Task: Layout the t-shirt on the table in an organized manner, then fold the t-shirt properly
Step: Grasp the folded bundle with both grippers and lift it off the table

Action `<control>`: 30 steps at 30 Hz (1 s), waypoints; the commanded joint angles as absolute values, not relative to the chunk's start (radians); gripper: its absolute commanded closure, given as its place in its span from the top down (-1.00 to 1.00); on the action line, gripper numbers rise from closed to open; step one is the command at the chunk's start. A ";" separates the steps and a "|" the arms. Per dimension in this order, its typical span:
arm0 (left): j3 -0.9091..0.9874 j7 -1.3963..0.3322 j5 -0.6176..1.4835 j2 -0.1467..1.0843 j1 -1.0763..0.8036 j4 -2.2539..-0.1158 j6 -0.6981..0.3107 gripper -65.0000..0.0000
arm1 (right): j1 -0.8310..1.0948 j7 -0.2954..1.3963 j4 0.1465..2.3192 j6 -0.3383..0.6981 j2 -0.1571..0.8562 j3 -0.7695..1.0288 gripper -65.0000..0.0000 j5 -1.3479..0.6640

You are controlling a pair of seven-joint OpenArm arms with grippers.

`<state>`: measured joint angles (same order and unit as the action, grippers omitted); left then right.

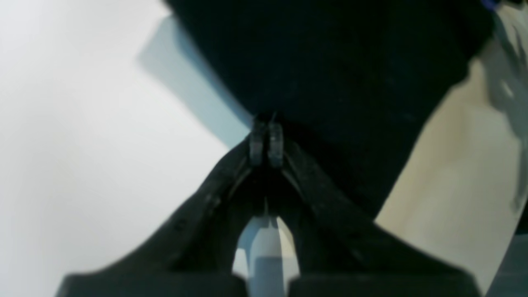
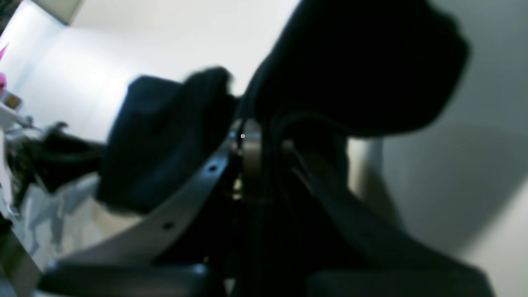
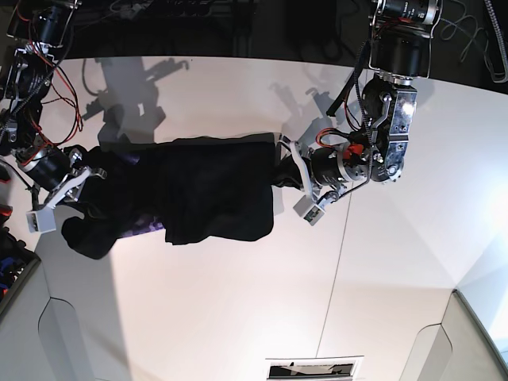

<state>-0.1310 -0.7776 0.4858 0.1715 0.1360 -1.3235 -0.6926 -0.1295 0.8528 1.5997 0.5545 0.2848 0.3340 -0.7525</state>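
Note:
The black t-shirt is stretched sideways between my two grippers over the white table, and it looks lifted, casting a shadow. A sliver of purple print shows at its lower left. My left gripper is shut on the shirt's right edge; in the left wrist view its fingertips pinch black cloth. My right gripper holds the bunched left end; in the right wrist view it is closed with dark cloth draped over it. The sun face and tag are hidden.
A thin dark seam runs down the table right of the shirt. A dark bin sits at the left edge. A slot lies at the table's near edge. Cables and arm bases stand at the back.

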 commanded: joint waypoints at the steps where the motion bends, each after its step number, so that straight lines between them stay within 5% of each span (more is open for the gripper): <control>1: -0.142 -0.775 0.500 0.163 0.150 -1.336 -0.698 -1.00 | -0.163 0.827 1.620 0.562 0.293 0.314 -1.00 -0.768; 18: -0.228 -0.775 0.504 0.133 0.149 -1.336 -0.698 -1.00 | -0.187 0.827 1.620 0.562 0.129 -0.056 -0.98 -0.648; 20: -0.228 -0.775 0.504 0.134 0.149 -1.336 -0.698 -1.00 | -0.176 0.827 1.620 0.562 0.130 -0.093 -0.28 -0.646; 22: -0.228 -0.775 0.505 0.134 0.149 -1.336 -0.698 -1.00 | -0.171 0.823 1.620 0.562 0.130 -0.122 0.16 -0.647; 30: -0.140 -0.860 0.600 0.134 0.149 -1.360 -0.698 -1.00 | -0.171 0.819 1.620 0.562 0.130 -0.144 0.21 -0.647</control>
<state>-0.1425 -0.8841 0.5770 0.1307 0.1287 -1.3380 -0.6930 -0.1520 0.8429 1.6009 0.5545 0.1303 -0.1463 -0.6266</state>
